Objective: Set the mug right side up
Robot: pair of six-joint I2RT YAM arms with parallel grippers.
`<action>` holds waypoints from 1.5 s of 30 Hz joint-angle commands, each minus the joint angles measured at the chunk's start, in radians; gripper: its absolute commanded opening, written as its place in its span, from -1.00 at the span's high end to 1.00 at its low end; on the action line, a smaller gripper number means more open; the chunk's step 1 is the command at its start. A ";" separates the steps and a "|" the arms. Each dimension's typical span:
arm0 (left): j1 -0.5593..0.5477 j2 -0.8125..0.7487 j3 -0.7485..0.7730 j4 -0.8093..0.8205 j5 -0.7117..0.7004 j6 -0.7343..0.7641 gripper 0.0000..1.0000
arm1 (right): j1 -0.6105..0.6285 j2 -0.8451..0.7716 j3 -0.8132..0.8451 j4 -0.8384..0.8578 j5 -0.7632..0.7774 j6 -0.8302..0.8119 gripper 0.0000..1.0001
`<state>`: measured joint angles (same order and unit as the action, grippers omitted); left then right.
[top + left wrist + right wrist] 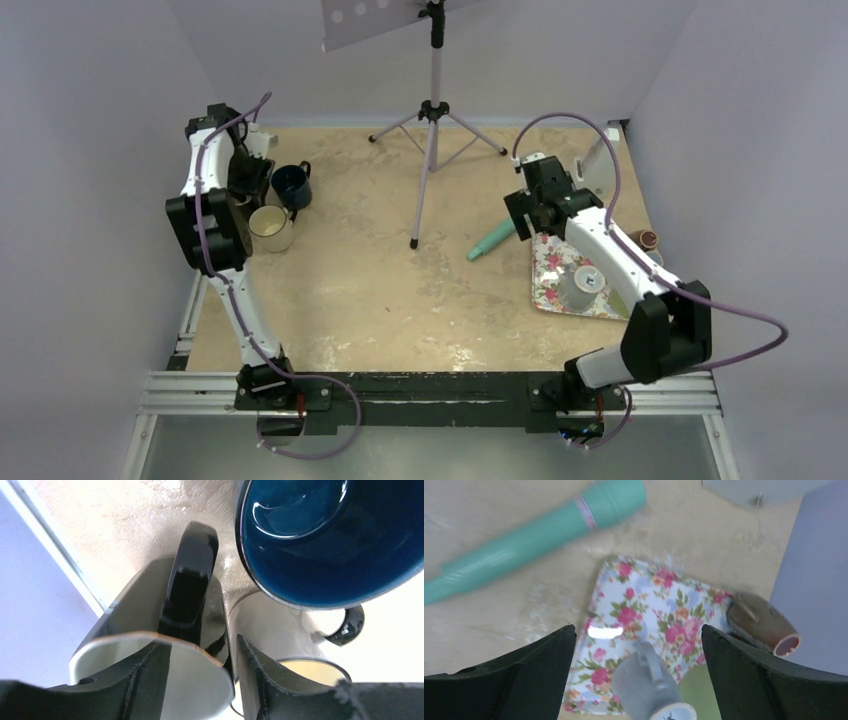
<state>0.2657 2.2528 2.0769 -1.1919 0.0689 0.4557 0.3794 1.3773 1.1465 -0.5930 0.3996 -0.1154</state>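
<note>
In the left wrist view a mug [137,602] with a pale wall, white inside and black handle [187,587] stands right side up on the table. My left gripper [202,645] straddles its rim: one finger is inside and the other outside, with a small gap to the wall, so it is open. In the top view the left gripper [248,185] hides this mug. A grey mug [582,285] [649,685] stands bottom up on the floral tray [550,265] [649,595]. The right gripper [638,630] [527,210] hangs wide open above the tray, holding nothing.
A dark blue mug [291,186] [325,540] and a cream mug [270,228] [310,667] stand upright close beside the left gripper. A teal cylinder [492,240] [534,535] lies left of the tray. A tripod stand [432,110] is at the back centre. A brown object [763,624] lies by the tray's right edge.
</note>
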 commanded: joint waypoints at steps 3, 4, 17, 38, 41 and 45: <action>0.003 -0.209 -0.018 0.005 -0.020 -0.031 -0.21 | -0.141 0.147 0.024 -0.264 -0.023 -0.104 -0.95; 0.004 -0.233 -0.030 0.006 -0.021 -0.030 -0.23 | -0.157 0.168 0.026 -0.280 -0.028 -0.112 -0.95; 0.008 -0.502 -0.303 0.069 0.068 0.016 -0.28 | -0.329 0.434 0.083 -0.291 -0.240 -0.197 -0.46; 0.021 -0.567 -0.316 0.068 0.066 0.045 -0.28 | -0.358 0.354 -0.024 -0.275 -0.290 -0.241 0.19; 0.020 -0.576 -0.316 0.063 0.068 0.046 -0.28 | -0.359 0.352 -0.025 -0.280 -0.312 -0.251 0.51; 0.020 -0.596 -0.317 0.060 0.069 0.047 -0.28 | -0.359 0.340 0.005 -0.301 -0.286 -0.261 1.00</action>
<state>0.2802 1.7245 1.7355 -1.1412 0.1234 0.4908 0.0238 1.7573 1.1191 -0.8726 0.1093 -0.3553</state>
